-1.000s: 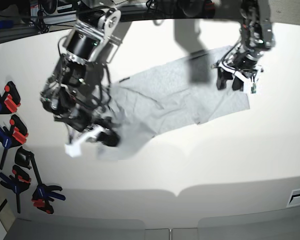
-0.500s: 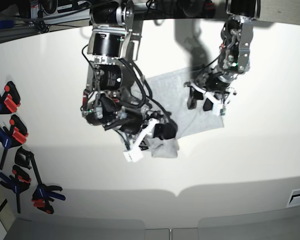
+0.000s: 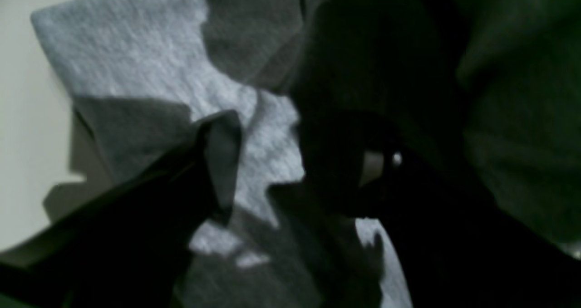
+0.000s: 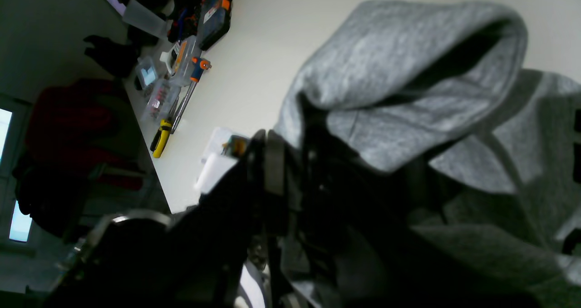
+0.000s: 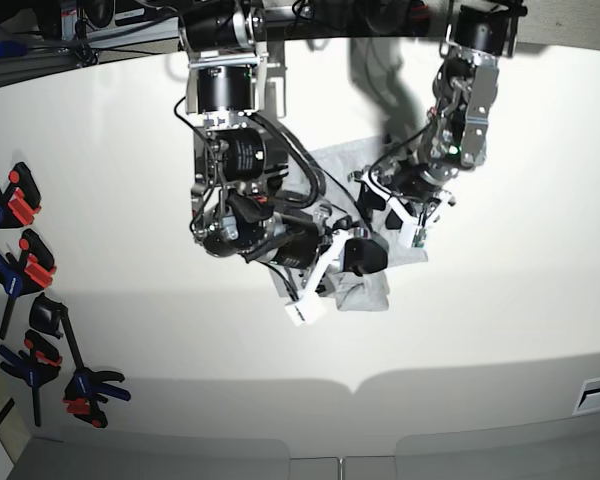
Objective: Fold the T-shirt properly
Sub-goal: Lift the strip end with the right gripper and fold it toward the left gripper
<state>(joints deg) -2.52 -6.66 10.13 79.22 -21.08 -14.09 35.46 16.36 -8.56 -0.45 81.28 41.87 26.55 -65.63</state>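
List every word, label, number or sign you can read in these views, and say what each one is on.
No text can be read in any view.
T-shirt: only plain grey fabric shows; no lettering visible.
Tools at the table's far edge: any labels are too small and blurred to read.
Clamps: no markings legible.
White tag on the right gripper: blank as far as can be seen.

Grey T-shirt [image 5: 365,290] bunched, seemingly folded over, mid-table
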